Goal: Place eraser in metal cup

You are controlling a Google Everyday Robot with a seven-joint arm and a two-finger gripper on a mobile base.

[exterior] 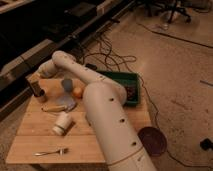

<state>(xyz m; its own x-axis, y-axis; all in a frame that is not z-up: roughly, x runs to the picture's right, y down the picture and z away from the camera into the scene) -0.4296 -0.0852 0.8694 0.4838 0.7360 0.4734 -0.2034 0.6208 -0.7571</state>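
Room: speckled floor (180, 75); wooden desk (27, 137) carries the metal cup (40, 96).
Claw: claw (34, 86) just above the metal cup, likely lined up to drop; grip cannot be told.
Eraser: not visible, perhaps inside the claw.

We see dim, warm light on the table (30, 141); the gripper (35, 87) at nine o'clock hangs beside deep shadow (blackest toward eleven).
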